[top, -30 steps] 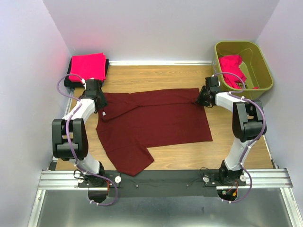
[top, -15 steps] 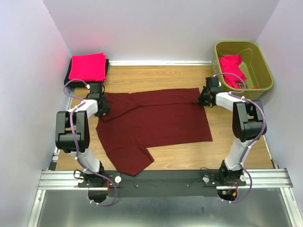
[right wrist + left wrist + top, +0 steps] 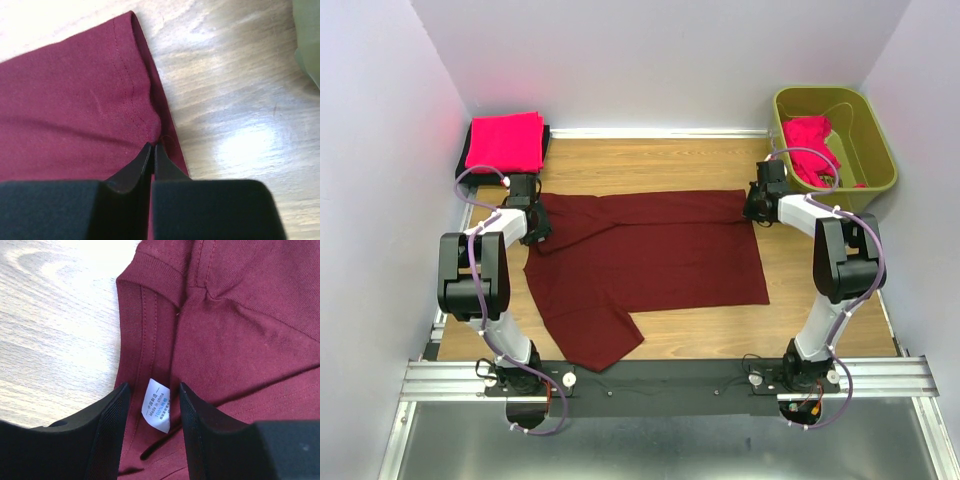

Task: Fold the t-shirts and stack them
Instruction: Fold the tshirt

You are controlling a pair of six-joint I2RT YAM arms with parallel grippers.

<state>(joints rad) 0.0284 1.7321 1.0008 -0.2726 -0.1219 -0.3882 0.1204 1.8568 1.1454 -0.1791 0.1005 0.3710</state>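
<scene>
Where the top view looks down on the counter, the maroon t-shirt lies spread mid-counter, w/ one sleeve toward the near edge. The left end effector sits at the shirt's left collar edge, and the right end effector at its far-right corner. Folded pink t-shirts are stacked far left on a black t-shirt. Another pink t-shirt is crumpled in the olive bin, far right.

Left wrist: fingers spread apart, straddling the white label inside the collar, nothing gripped.

Right wrist: fingers pressed together, pinching the shirt's stitched hem at the corner. Cloth is puckered at the tips, w/ bare wood to the right.
</scene>
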